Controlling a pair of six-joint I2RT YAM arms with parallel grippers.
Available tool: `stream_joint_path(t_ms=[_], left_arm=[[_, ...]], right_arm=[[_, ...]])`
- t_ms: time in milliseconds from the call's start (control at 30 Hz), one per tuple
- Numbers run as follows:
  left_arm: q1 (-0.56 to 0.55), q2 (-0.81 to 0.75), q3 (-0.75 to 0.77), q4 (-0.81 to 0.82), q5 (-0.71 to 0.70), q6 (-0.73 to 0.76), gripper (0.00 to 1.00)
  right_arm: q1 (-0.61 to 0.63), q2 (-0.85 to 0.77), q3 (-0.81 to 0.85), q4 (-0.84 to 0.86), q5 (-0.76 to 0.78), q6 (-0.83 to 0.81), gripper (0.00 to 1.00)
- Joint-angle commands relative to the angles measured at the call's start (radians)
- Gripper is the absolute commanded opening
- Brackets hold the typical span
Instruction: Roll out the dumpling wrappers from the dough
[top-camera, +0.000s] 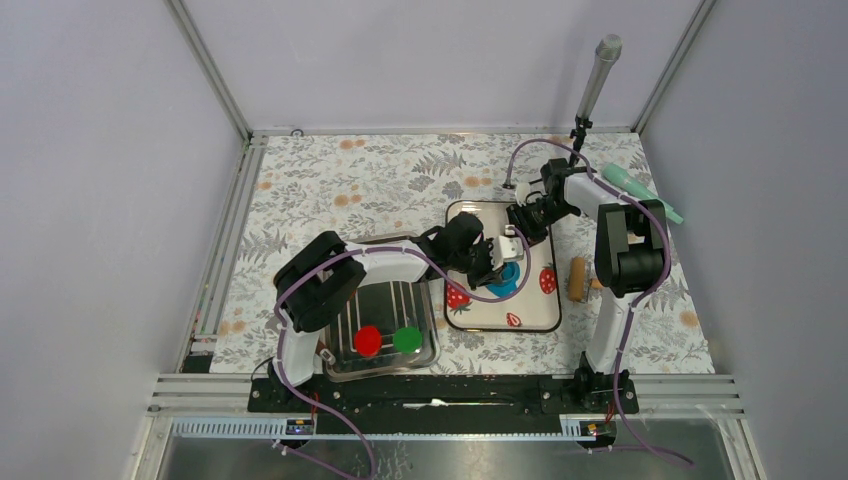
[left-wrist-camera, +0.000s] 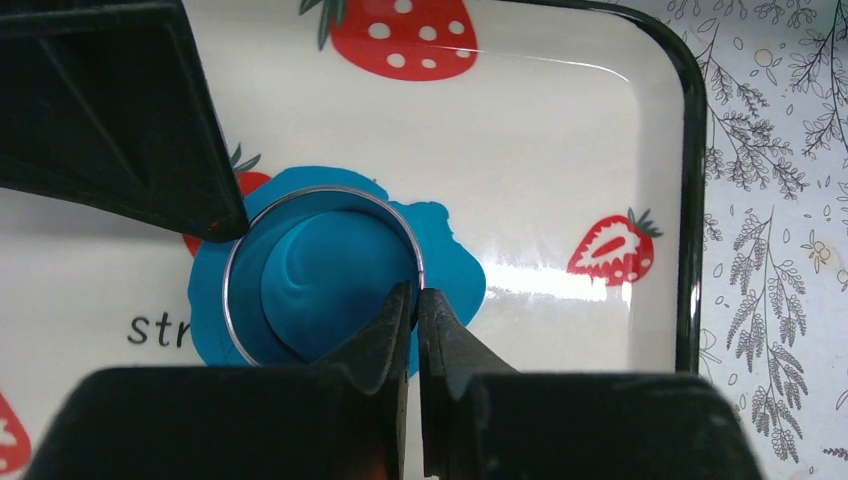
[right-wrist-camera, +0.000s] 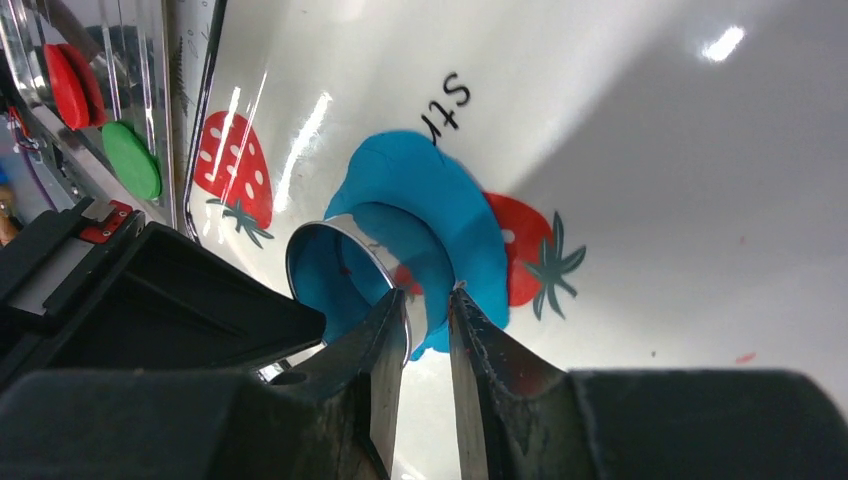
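The blue dough (left-wrist-camera: 455, 260) lies flattened on the strawberry-print tray (left-wrist-camera: 560, 150). A metal ring cutter (left-wrist-camera: 232, 268) stands on the dough with a blue disc inside it. My left gripper (left-wrist-camera: 415, 297) is shut on the ring's near wall. My right gripper (right-wrist-camera: 428, 300) straddles the opposite wall of the ring (right-wrist-camera: 322, 232), with its jaws a narrow gap apart and the dough's edge (right-wrist-camera: 420, 180) between them. In the top view both grippers, left (top-camera: 497, 262) and right (top-camera: 520, 232), meet over the dough (top-camera: 506, 281).
A metal tray (top-camera: 345, 365) at front left holds a red disc (top-camera: 368, 340) and a green disc (top-camera: 406, 339). A wooden rolling pin (top-camera: 577, 278) lies right of the strawberry tray (top-camera: 490, 312). A green tool (top-camera: 640, 192) and a microphone stand (top-camera: 598, 70) are at back right.
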Motion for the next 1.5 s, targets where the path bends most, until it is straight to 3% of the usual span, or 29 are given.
stream_joint_path(t_ms=[0, 500, 700, 933, 1467], left_arm=[[-0.001, 0.011, 0.006, 0.035, 0.023, 0.013, 0.02], [0.001, 0.019, 0.014, 0.033, 0.037, 0.001, 0.0], [0.001, 0.024, -0.008, 0.035, 0.038, -0.012, 0.0], [0.0, 0.019, -0.092, 0.073, 0.013, -0.032, 0.0], [0.043, -0.008, -0.209, 0.077, -0.019, -0.017, 0.0]], right_arm=[[0.01, -0.024, 0.022, -0.051, -0.061, -0.019, 0.3], [0.032, -0.007, -0.012, -0.036, -0.065, -0.052, 0.32], [0.04, 0.0, -0.038, 0.009, 0.0, -0.013, 0.1], [0.043, -0.052, -0.122, 0.086, 0.087, -0.016, 0.0], [0.044, -0.133, -0.289, 0.134, 0.212, 0.022, 0.0]])
